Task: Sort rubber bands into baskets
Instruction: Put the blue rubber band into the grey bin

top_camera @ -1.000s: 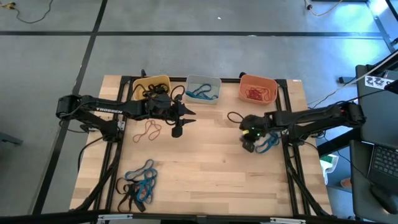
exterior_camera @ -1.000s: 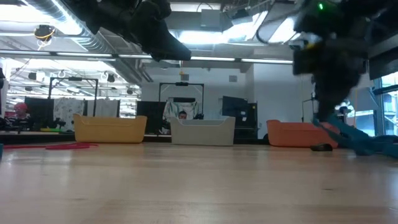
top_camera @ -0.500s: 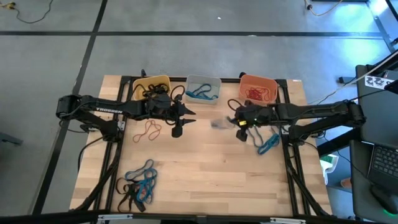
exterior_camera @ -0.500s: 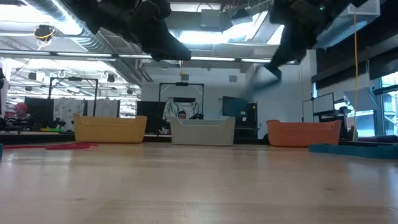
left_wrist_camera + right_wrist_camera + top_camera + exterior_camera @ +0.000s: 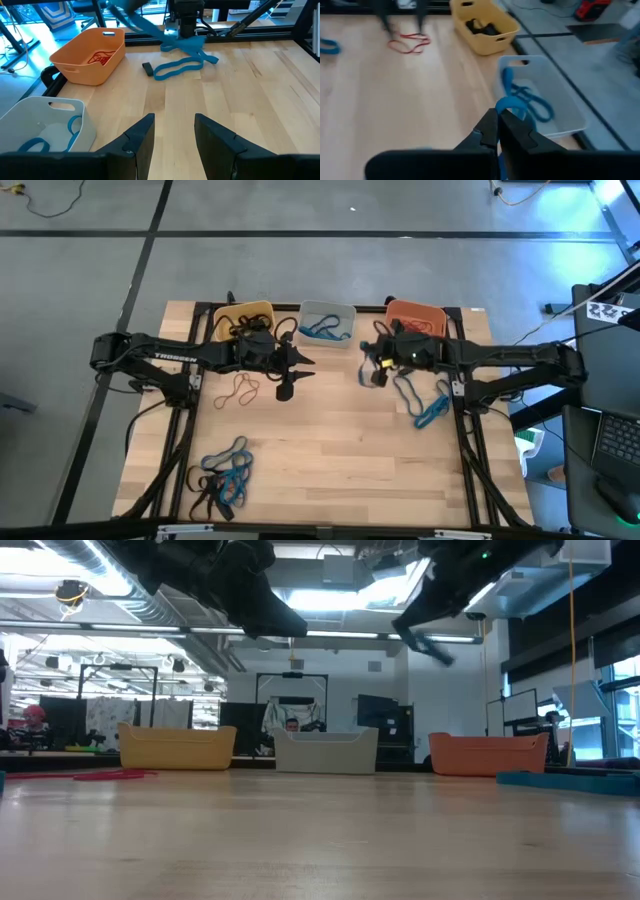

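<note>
Rubber bands all over the place: thin floppy loops in blue, black and red-orange. Blue and black tangle heaped near the front left corner of the pale planked wooden table, a couple of limp red-orange loops lying flat further back on the left, loose blue loops flat on the right side.

Three small rounded-rectangular plastic tubs lined along the far edge, smooth walls with handle slots. Yellow tub on the left with black bands inside, pale grey tub in the middle with blue ones, orange tub on the right with red-orange ones.

Right gripper up off the table, arm stretched across from the right, hovering just in front of the gap between grey and orange tubs. Fingers pinched tight together on a blue rubber band, loop sticking out past the tips with the grey tub right beyond it. Blurry in the low view, well above the wood.

Left gripper parked in front of the yellow and grey tubs, arm reaching in from the left and held level over the table. Fingers spread apart, holding nothing, bare wood visible between them.
</note>
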